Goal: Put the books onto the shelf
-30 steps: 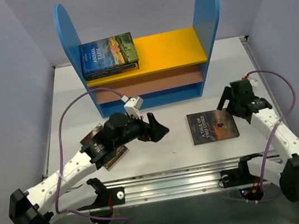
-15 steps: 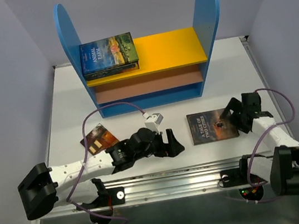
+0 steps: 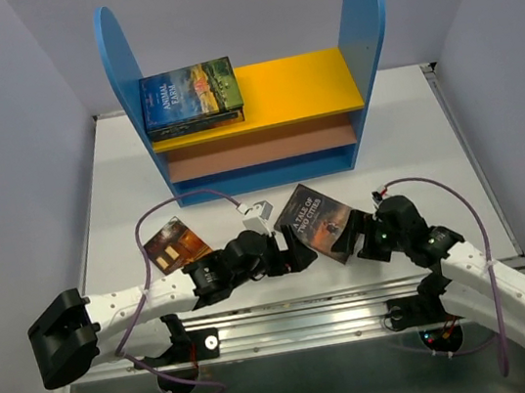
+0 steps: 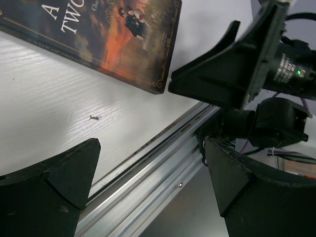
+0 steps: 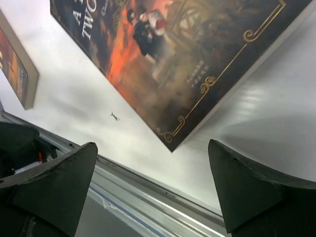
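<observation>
– Counting from the left, what is item one?
– One orange-brown book (image 3: 171, 246), flat on the table (image 3: 121, 178), cover up, near the left arm and touched by neither gripper.
– Item two?
– Shelf (image 3: 256, 89) at the far side: blue side panels, yellow top board. A stack of books (image 3: 190, 97) lies flat on the left end of that board, green landscape cover uppermost. How many are in the stack cannot be told.
– Item three?
– Left gripper (image 3: 295, 249), over the table near the front rail, jaws spread wide, nothing between them.
– Item four?
– One dark book (image 3: 316, 220), cover up, flat on the table and turned cornerwise, between the two grippers. It shows in the left wrist view (image 4: 113, 34) and the right wrist view (image 5: 173, 54) alike.
– Item five?
– Right gripper (image 3: 356, 240), facing the left one, jaws spread wide, empty. One finger (image 4: 222, 74) sits just beside the dark book's near corner; contact cannot be told.
</observation>
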